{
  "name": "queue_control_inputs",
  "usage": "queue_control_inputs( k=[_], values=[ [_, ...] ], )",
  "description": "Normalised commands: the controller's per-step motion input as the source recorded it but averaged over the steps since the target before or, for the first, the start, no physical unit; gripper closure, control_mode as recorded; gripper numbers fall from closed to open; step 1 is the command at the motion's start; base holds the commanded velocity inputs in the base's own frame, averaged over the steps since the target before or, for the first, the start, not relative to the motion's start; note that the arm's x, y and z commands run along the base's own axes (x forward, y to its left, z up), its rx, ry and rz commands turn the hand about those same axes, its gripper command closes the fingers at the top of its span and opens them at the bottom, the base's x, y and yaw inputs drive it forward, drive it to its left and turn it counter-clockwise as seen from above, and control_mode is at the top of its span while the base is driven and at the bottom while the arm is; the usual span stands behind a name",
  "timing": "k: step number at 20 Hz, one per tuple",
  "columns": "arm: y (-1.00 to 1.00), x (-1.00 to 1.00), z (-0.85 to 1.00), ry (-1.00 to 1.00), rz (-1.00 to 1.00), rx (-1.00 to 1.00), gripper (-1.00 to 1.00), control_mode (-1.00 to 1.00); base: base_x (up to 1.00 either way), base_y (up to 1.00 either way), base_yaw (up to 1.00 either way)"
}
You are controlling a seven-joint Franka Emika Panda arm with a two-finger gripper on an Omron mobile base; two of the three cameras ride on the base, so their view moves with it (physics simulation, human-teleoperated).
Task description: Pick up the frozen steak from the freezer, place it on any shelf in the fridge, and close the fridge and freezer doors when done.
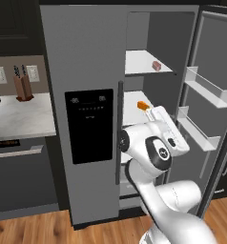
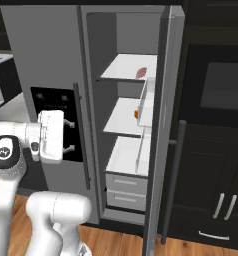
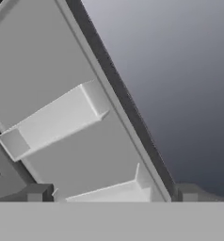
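One hand (image 2: 71,135) | fingers spread, empty | level, beside freezer door (image 2: 46,60) | steak (image 1: 156,66) on top shelf (image 1: 139,62)

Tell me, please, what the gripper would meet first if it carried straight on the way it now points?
Probably the inner face of the open fridge door, near its clear bins. The gripper, its fingers spread and empty, faces that panel, though depth is hard to judge.

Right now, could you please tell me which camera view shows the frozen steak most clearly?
The left base view: the frozen steak lies unobstructed on the top shelf of the open fridge. The right base view shows the steak smaller, near the door's edge. The hand view faces the door's bins.
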Motion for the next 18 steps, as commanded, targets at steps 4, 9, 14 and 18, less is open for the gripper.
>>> queue_control_inputs(
  k=[4, 9, 14, 18],
  values=[
    [-0.73, -1.00, 0.01, 0.03, 0.30, 0.14, -1.00, -1.00, 0.00, 0.00, 0.00],
    [-0.82, -1.00, 0.11, 0.06, 0.30, 0.16, -1.00, -1.00, 0.00, 0.00, 0.00],
    [-0.95, -1.00, 0.03, 0.06, 0.38, 0.13, -1.00, -1.00, 0.00, 0.00, 0.00],
    [-1.00, -1.00, 0.00, 0.02, 0.45, 0.10, -1.00, -1.00, 0.00, 0.00, 0.00]
  ],
)
